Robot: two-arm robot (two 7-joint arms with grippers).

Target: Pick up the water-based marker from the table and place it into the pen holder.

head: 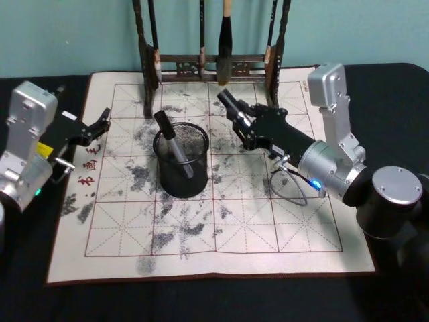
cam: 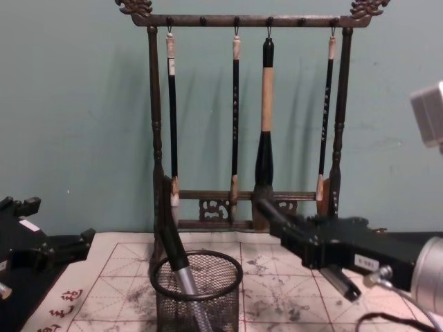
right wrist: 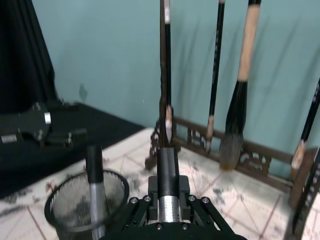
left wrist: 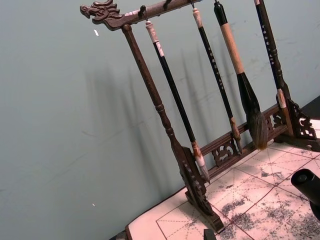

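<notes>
The pen holder (head: 186, 182), a round black wire-mesh cup, stands mid-mat with one black-capped, silver-bodied marker (head: 172, 143) leaning inside it. My right gripper (head: 244, 125) hovers to the right of and behind the cup, shut on a second water-based marker (head: 228, 101) whose black cap points up and away. In the right wrist view that marker (right wrist: 167, 176) sits between the fingers, with the holder (right wrist: 67, 200) lower and to one side. The chest view shows the right gripper (cam: 302, 237) above and right of the holder (cam: 197, 299). My left gripper (head: 100, 124) rests open at the mat's left edge.
A tall dark wooden brush rack (head: 209, 68) with several hanging brushes stands at the back of the ink-stained grid mat (head: 268, 228), just behind the held marker. Black cloth covers the table around the mat. The right arm's cable (head: 289, 186) loops over the mat.
</notes>
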